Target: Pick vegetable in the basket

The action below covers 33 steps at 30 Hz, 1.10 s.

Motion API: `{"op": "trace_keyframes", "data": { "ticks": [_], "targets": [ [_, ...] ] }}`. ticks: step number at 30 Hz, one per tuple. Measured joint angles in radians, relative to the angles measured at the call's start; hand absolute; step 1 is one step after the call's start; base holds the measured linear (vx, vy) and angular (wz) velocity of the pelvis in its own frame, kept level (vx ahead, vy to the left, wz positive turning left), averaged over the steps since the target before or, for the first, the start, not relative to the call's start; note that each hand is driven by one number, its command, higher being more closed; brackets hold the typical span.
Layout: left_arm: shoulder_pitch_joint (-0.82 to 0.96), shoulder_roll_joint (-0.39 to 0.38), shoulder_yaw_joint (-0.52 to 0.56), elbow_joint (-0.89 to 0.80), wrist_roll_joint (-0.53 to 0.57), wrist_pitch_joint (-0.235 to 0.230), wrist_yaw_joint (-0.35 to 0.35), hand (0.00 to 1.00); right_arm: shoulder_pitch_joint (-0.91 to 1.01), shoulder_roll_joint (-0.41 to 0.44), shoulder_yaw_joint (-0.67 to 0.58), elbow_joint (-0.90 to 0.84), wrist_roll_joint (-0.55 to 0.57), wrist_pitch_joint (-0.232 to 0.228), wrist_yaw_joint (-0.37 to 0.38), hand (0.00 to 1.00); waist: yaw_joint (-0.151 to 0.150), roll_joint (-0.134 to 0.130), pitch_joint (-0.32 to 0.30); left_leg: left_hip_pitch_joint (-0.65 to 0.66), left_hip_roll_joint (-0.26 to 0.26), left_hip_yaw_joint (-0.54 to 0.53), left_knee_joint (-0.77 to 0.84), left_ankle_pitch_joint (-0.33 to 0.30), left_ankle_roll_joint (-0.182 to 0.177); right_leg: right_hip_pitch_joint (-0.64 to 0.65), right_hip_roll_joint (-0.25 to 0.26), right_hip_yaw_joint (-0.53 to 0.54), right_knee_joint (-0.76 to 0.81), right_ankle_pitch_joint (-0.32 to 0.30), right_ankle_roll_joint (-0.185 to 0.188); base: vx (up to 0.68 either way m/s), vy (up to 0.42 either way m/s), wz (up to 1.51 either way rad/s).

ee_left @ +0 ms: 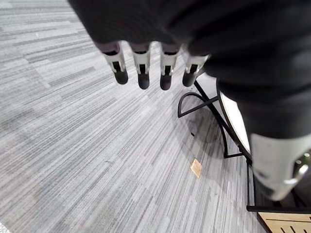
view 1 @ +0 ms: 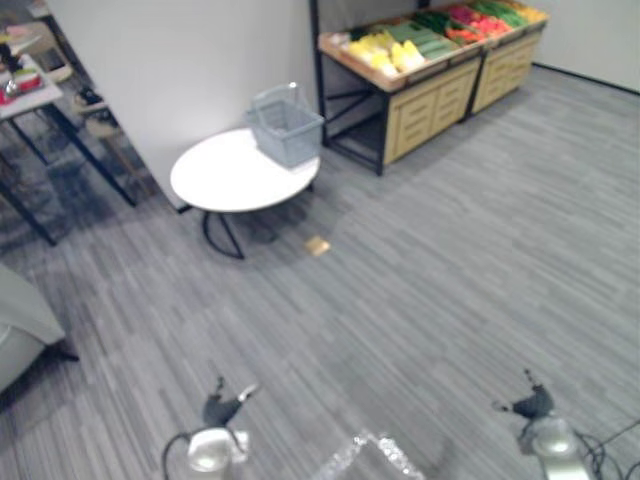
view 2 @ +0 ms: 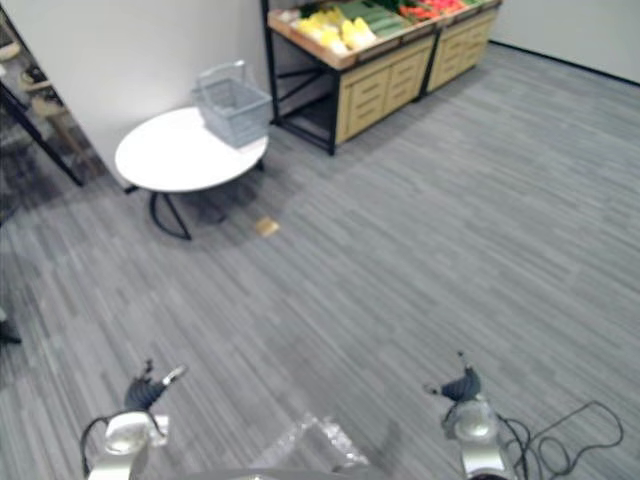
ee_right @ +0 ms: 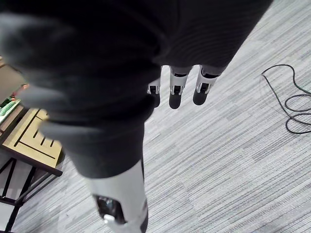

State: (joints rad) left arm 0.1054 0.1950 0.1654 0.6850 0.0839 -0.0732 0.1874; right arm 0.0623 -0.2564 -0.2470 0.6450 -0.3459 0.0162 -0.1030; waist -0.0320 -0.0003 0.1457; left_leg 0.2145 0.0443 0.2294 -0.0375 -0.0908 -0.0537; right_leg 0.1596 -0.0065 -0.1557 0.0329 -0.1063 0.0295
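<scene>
A grey wire basket (view 1: 286, 124) stands on the right edge of a round white table (view 1: 225, 178), far ahead of me. Behind it a wooden stand (view 1: 430, 85) carries vegetables (view 1: 385, 50): yellow ones at the left, green in the middle, red at the right. My left hand (view 1: 222, 408) hangs low at the bottom left, fingers (ee_left: 142, 65) relaxed and straight, holding nothing. My right hand (view 1: 532, 404) hangs at the bottom right, its fingers (ee_right: 176, 90) likewise straight and empty. Both hands are far from the basket and the stand.
Grey striped carpet stretches between me and the table. A small tan scrap (view 1: 318, 245) lies on the floor near the table's legs. A white wall corner (view 1: 180, 70) rises behind the table. A dark-legged table (view 1: 30, 100) with clutter stands at the far left.
</scene>
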Motion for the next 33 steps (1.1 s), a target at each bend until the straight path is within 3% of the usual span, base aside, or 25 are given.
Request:
{"op": "trace_keyframes", "data": {
  "ticks": [10, 14, 20, 22, 25, 26, 30, 33],
  "targets": [
    [0.000, 0.000, -0.005, 0.036, -0.002, 0.000, -0.014, 0.00, -0.003, 0.000, 0.000, 0.018, 0.000, 0.000, 0.002, 0.00, -0.003, 0.002, -0.003, -0.023, -0.007, -0.006, -0.019, 0.024, 0.007, -0.017, 0.000, 0.000, -0.032, 0.044, 0.001, -0.07, -0.013, 0.00],
    [0.008, 0.000, -0.006, 0.036, -0.002, 0.004, -0.015, 0.00, -0.002, 0.004, 0.000, 0.030, 0.002, 0.004, 0.001, 0.00, -0.017, 0.002, -0.002, -0.040, -0.011, -0.014, -0.033, 0.046, 0.012, -0.037, -0.004, -0.008, -0.027, 0.051, 0.003, -0.09, -0.019, 0.07],
    [0.006, 0.000, -0.005, 0.036, -0.002, 0.012, -0.013, 0.00, -0.001, 0.027, -0.010, 0.029, 0.011, 0.007, 0.000, 0.00, -0.019, 0.009, 0.002, -0.065, -0.004, 0.001, -0.032, 0.044, 0.002, -0.083, -0.002, -0.002, 0.008, 0.040, -0.005, -0.04, -0.026, -0.06],
    [0.006, -0.003, 0.000, 0.035, -0.004, 0.013, -0.007, 0.00, 0.002, 0.049, -0.021, 0.030, 0.034, 0.009, -0.002, 0.00, -0.019, 0.006, 0.007, -0.077, 0.003, 0.007, -0.011, 0.027, -0.009, -0.107, -0.002, 0.001, 0.054, -0.001, -0.011, 0.03, -0.052, -0.03],
    [0.007, -0.014, 0.009, 0.034, -0.011, 0.018, 0.000, 0.00, 0.016, 0.066, -0.021, 0.028, 0.053, 0.014, -0.011, 0.00, -0.018, 0.000, 0.013, -0.143, 0.037, 0.008, 0.192, -0.085, -0.030, -0.135, -0.009, 0.001, 0.174, -0.094, -0.019, 0.08, -0.082, 0.03],
    [0.007, -0.017, 0.010, 0.033, -0.027, 0.018, 0.002, 0.00, 0.022, 0.069, -0.021, 0.026, 0.053, 0.015, -0.014, 0.00, -0.018, -0.001, 0.014, -0.149, 0.044, 0.014, 0.236, -0.101, -0.037, -0.135, -0.009, 0.001, 0.192, -0.112, -0.020, 0.15, -0.115, 0.11],
    [0.006, -0.037, 0.029, 0.024, -0.046, 0.018, 0.005, 0.00, 0.037, 0.058, -0.018, 0.010, 0.079, 0.017, -0.022, 0.00, -0.010, -0.023, 0.046, -0.325, 0.125, 0.047, 0.701, -0.115, -0.048, -0.068, -0.014, 0.003, 0.211, -0.164, -0.047, 0.18, -0.074, 0.00],
    [0.004, -0.039, 0.031, 0.019, -0.081, 0.020, 0.006, 0.00, 0.031, 0.029, -0.016, 0.001, 0.088, 0.026, -0.023, 0.00, -0.008, -0.019, 0.050, -0.409, 0.133, 0.100, 0.691, -0.160, -0.045, -0.021, -0.034, 0.020, 0.186, -0.184, -0.045, 0.28, 0.017, -0.12]
  ]
}}
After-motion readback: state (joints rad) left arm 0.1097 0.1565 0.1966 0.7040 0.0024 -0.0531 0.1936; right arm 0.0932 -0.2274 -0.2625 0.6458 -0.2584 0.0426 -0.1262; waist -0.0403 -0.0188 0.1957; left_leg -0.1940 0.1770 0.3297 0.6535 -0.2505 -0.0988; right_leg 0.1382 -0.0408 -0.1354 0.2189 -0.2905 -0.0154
